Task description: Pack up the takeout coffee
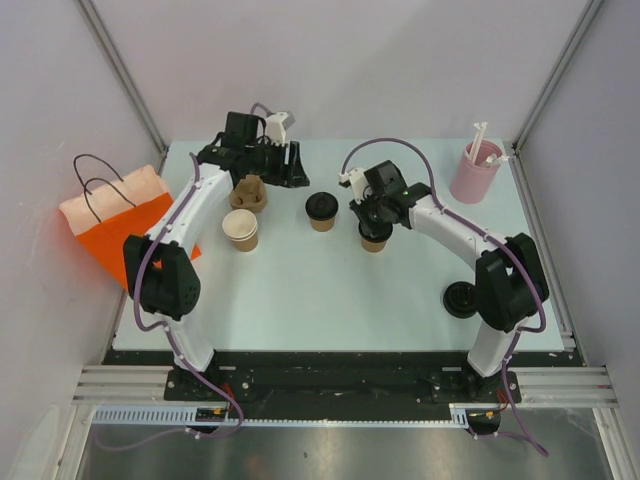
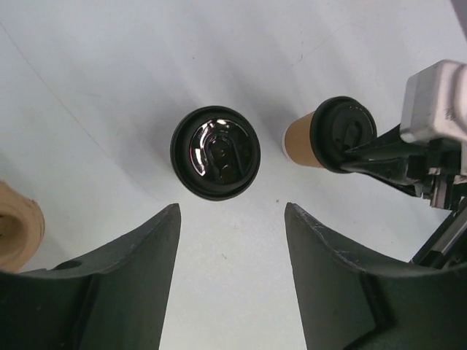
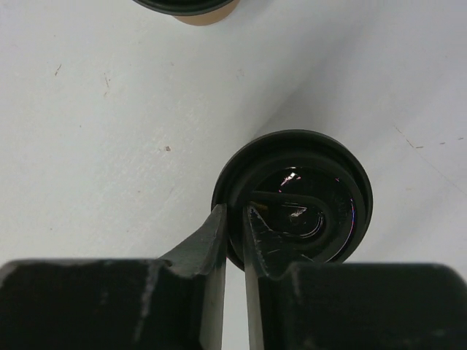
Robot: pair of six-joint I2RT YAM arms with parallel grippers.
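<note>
Two tan paper coffee cups with black lids stand mid-table. The first coffee cup (image 1: pixel 321 211) (image 2: pixel 215 153) stands free. It is just ahead of my left gripper (image 1: pixel 290 172) (image 2: pixel 232 208), which is open and holds nothing. The second coffee cup (image 1: pixel 376 238) (image 2: pixel 325 135) (image 3: pixel 295 195) has my right gripper (image 1: pixel 372 214) (image 3: pixel 235 213) shut on its lid rim, one finger outside the rim and one on top of the lid. The first cup's edge (image 3: pixel 191 10) shows at the top of the right wrist view.
A brown pulp cup tray (image 1: pixel 248 192) and an open lidless paper cup (image 1: pixel 240 230) sit near the left arm. An orange bag (image 1: pixel 120 225) lies at the table's left edge. A pink cylinder with white straws (image 1: pixel 475 172) stands back right. A loose black lid (image 1: pixel 460 298) lies by the right arm.
</note>
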